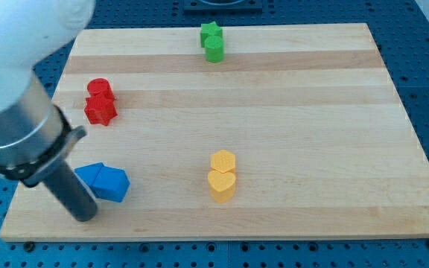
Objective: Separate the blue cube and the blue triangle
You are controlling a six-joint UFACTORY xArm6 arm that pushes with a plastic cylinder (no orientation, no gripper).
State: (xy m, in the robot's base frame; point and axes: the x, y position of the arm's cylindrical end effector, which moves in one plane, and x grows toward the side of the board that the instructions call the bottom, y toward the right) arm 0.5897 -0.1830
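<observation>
My tip (84,216) rests on the board at the view's bottom left, just beside the touching blue cube (89,176) and blue triangle (114,184); an off-seam push risks shoving both together, unseparated.

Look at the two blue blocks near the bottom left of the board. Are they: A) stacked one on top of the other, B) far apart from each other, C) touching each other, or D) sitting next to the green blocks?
C: the blue cube and the blue triangle lie pressed side by side, with my tip just below and to their left.
</observation>
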